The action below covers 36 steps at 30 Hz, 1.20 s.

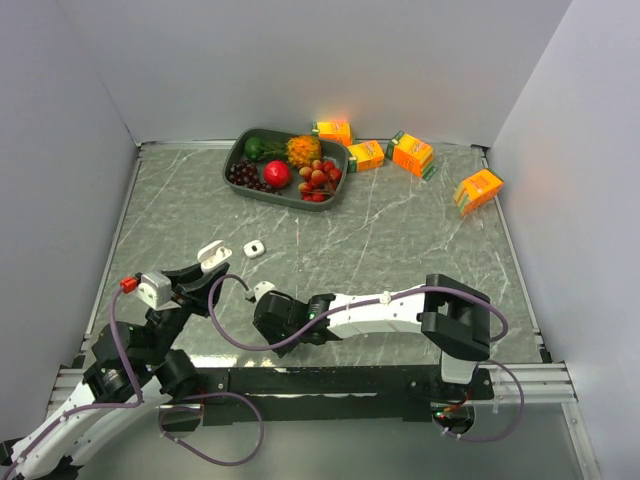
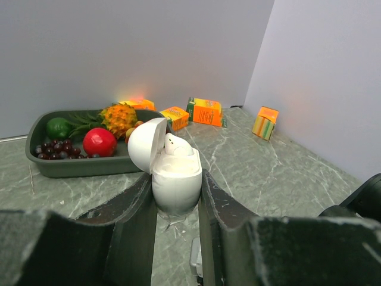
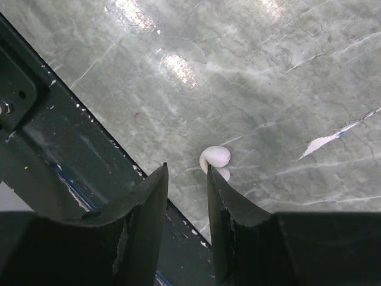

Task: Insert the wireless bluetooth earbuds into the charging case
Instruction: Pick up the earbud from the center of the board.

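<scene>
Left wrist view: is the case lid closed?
No, the case gripped in the left tool has its lid flipped open, with an earbud sitting inside.

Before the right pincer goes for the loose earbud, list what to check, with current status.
1. Grip of left pincer on charging case: ok.
2. Case lid open: ok.
3. One seated earbud inside: ok.
4. The right pincer open, empty: ok.
5. Centring of loose earbud between its fingers: not ok, sits beyond one fingertip.
6. Free socket in case: cannot tell.
</scene>
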Each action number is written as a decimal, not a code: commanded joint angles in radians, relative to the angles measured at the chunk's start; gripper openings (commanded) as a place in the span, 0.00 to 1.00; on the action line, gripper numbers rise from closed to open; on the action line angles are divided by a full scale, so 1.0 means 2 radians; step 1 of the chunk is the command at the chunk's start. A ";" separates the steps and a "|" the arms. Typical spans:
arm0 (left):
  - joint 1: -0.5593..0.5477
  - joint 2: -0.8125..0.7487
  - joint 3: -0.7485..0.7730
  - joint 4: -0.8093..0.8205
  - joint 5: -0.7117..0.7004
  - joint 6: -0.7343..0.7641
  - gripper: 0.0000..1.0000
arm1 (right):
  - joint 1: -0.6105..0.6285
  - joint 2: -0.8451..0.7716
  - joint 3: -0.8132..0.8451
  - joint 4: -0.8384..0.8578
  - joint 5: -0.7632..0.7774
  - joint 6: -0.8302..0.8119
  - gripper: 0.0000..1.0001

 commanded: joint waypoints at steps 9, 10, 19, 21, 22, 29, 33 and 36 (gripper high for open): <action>-0.001 -0.050 0.013 0.019 -0.002 0.006 0.01 | -0.002 0.022 -0.006 0.013 0.006 0.011 0.42; -0.001 -0.049 0.013 0.020 -0.003 0.006 0.01 | -0.001 0.023 -0.007 0.013 0.006 0.012 0.42; -0.001 -0.052 0.012 0.019 -0.006 0.007 0.01 | -0.008 0.029 -0.014 0.012 0.005 0.015 0.45; -0.001 -0.052 0.012 0.018 -0.006 0.008 0.01 | -0.009 0.030 -0.012 0.009 0.006 0.014 0.45; -0.001 -0.052 0.012 0.018 -0.006 0.008 0.01 | -0.009 0.030 -0.014 0.008 0.005 0.015 0.46; -0.001 -0.052 0.009 0.020 -0.007 0.008 0.01 | -0.013 0.030 -0.024 0.005 0.009 0.019 0.46; -0.001 -0.051 0.008 0.022 -0.007 0.007 0.01 | -0.015 0.030 -0.027 0.002 0.013 0.023 0.45; -0.001 -0.051 0.007 0.022 -0.006 0.008 0.01 | -0.017 0.029 -0.030 0.002 0.018 0.025 0.43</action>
